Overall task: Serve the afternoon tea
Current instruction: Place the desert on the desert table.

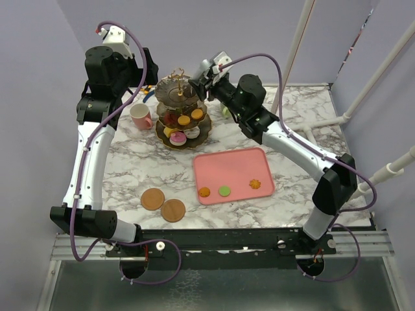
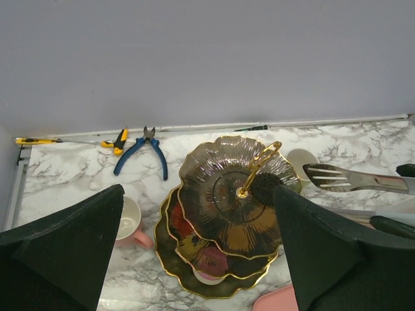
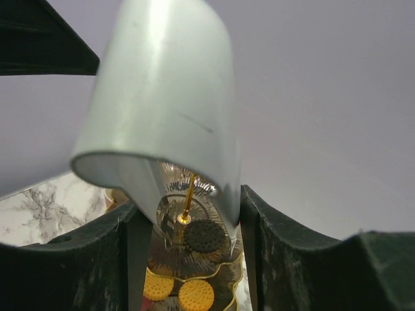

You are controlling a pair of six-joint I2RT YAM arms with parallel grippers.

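Right gripper (image 3: 188, 207): jaws half-closed on silver tongs (image 3: 162, 97), tips just beside the top tier of the stand (image 2: 194, 162), where 1 dark cookie (image 2: 266, 188) lies. Left gripper (image 2: 198, 188): wide open, empty, raised left of the stand. Advise drawing the tongs off level, clear of the gold ring (image 2: 262, 159).

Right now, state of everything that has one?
stand: upright, all tiers loaded
tongs: held, beside top tier
left gripper: open, empty, raised left of stand
right gripper: shut on tongs
pink mug: upright, looks empty
pale-green mug: mostly hidden
tray: three pastries on it
coasters: bare
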